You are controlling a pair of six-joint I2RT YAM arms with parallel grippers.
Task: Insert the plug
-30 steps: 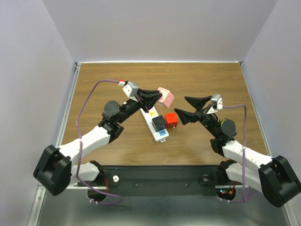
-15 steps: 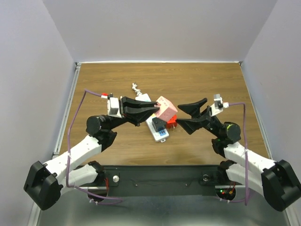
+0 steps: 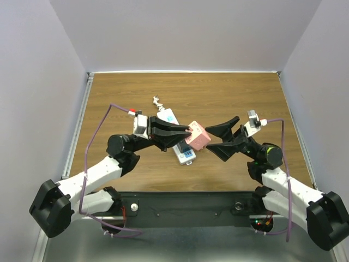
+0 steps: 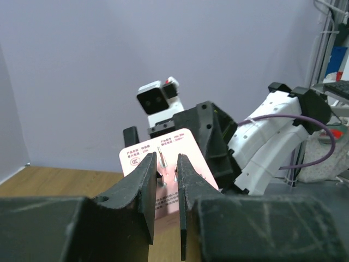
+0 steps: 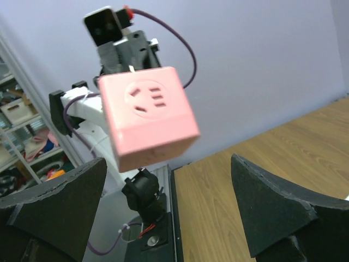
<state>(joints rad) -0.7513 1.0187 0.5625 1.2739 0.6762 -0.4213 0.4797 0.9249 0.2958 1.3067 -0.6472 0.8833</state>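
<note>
My left gripper (image 3: 188,130) is shut on a pink cube plug (image 3: 198,137) and holds it in the air over the near end of the white power strip (image 3: 169,117). In the left wrist view the fingers (image 4: 147,169) pinch the metal prongs on the plug's labelled face (image 4: 135,158). My right gripper (image 3: 208,137) is open and empty, its jaws spread wide just right of the plug. In the right wrist view the plug (image 5: 147,117) hangs ahead between the fingers (image 5: 65,196), socket face toward the camera.
A black plug (image 3: 187,155) sits in the strip's near end. A white cord end (image 3: 157,101) lies behind the strip on the wooden table (image 3: 229,93). The right arm (image 4: 272,136) shows close behind the plug in the left wrist view.
My left gripper has carried the pink plug up and toward the near side of the table. The right gripper has shifted slightly nearer and stays open. The red cube is now hidden.
</note>
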